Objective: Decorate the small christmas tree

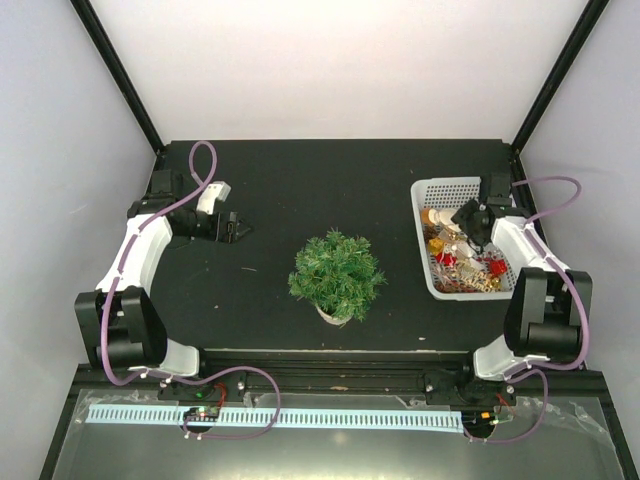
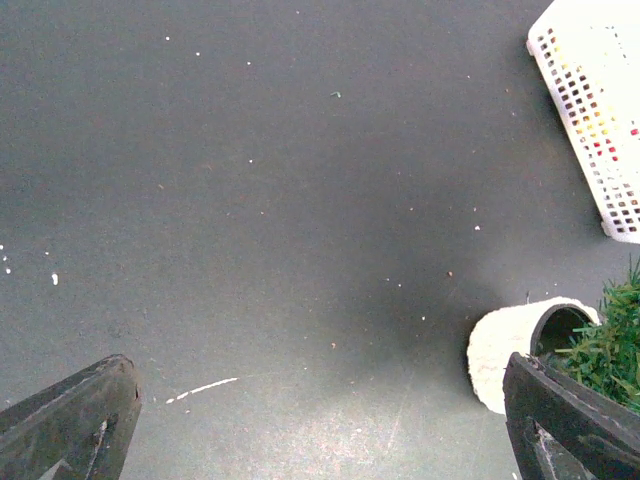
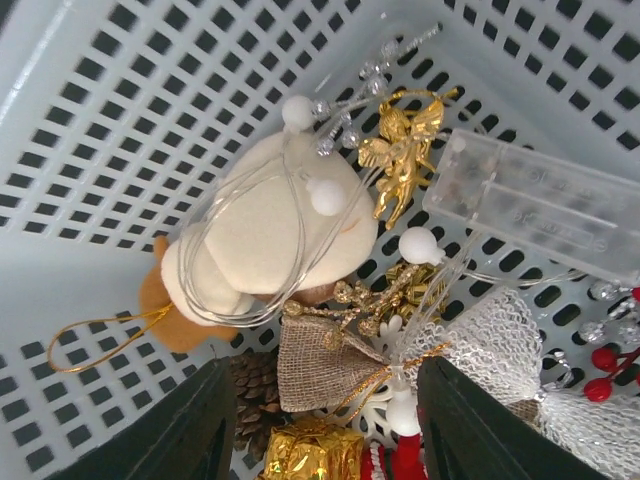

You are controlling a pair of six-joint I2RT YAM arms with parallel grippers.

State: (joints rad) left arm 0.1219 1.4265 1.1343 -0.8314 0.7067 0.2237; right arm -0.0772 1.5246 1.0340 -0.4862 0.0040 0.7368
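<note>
While left fingers [image 2: 70, 420] stand wide over table [image 2: 300, 200] | right fingers [image 3: 190, 430] apart astride burlap pouch [image 3: 325, 370] in basket [image 3: 120, 120]

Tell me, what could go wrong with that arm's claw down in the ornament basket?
The right gripper straddles a burlap pouch, but a thin wire light string loops across the cream plush ornament and neighbours, so lifting may drag a tangle out. A gold gift box sits close; it might pinch both.

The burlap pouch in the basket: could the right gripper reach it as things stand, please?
Probably yes: the right gripper hangs directly above the burlap pouch, jaws open either side of it.
</note>
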